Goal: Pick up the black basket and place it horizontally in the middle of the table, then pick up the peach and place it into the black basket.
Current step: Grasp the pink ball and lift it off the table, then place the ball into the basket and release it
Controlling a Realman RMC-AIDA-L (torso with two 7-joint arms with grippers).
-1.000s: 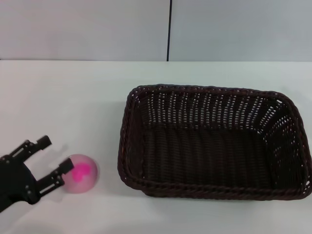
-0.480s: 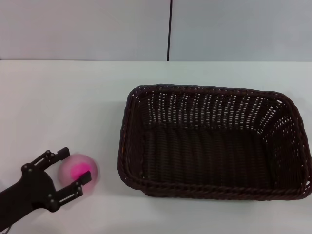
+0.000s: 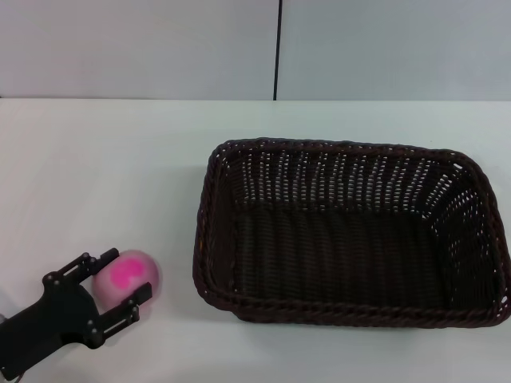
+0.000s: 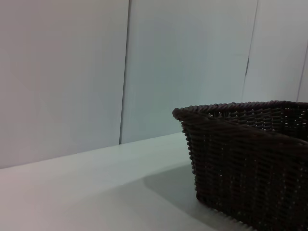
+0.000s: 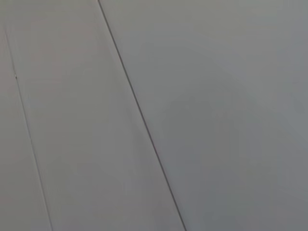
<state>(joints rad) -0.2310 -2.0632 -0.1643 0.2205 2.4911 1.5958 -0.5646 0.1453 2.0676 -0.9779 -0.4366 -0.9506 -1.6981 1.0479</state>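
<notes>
Peach (image 3: 126, 277): lower left of the head view, resting on the table (image 3: 104, 175), well apart from the basket; pale pink with the magenta blotch facing up.
Handling: looks small, light and round, so it will likely roll if nudged from one side; the skin looks smooth, so a glancing pinch could squirt it out. It may bruise or dent if it is soft.
Where to hold: across its widest part, one finger on each opposite side, with the pads level with its middle.
Left gripper (image 3: 112, 286): low in the left corner of the head view, fingers spread wide with one on either side of the peach, close to it; a firm squeeze is not evident yet.
Black basket (image 3: 347, 231): centre-right of the head view, lying lengthwise across the table, open side up and empty; its corner fills the lower right of the left wrist view (image 4: 245, 163).
Basket handling: stiff woven walls and a raised braided rim, so the peach must be lifted clear over the near-left rim.
In the way: only that rim.
Right gripper: not in view; its wrist camera faces a plain grey panel.
</notes>
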